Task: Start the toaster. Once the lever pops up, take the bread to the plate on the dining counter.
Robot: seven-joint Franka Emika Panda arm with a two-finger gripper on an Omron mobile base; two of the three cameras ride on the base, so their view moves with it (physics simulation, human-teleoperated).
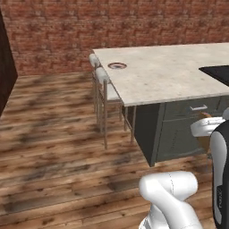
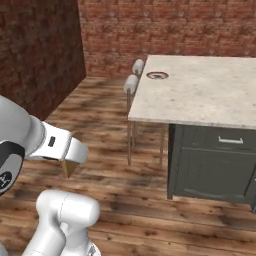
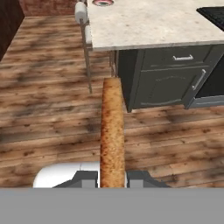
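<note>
In the left base view you see the dining counter (image 1: pixel 161 74) with its beige stone top, and the plate (image 1: pixel 117 65) sits near its far left corner. Two stools (image 1: pixel 103 85) stand just beside that end of the counter. A black cooktop (image 1: pixel 218 72) shows at the right edge. Low at the right, a small piece of the bread (image 1: pixel 206 115) appears above the white arm.

In the right base view the plate (image 2: pixel 157 75) is again on the far corner of the dining counter (image 2: pixel 205 92), well apart from the arm. A brown corner of the bread (image 2: pixel 68 168) hangs under the white hand at the left.

In the hand view the gripper (image 3: pixel 112 178) is clamped on the bread (image 3: pixel 112 131), which you see edge-on between the fingers (image 3: pixel 86 178). It is above the wooden floor (image 3: pixel 48 122). The plate (image 3: pixel 103 2) shows at the top edge.
</note>
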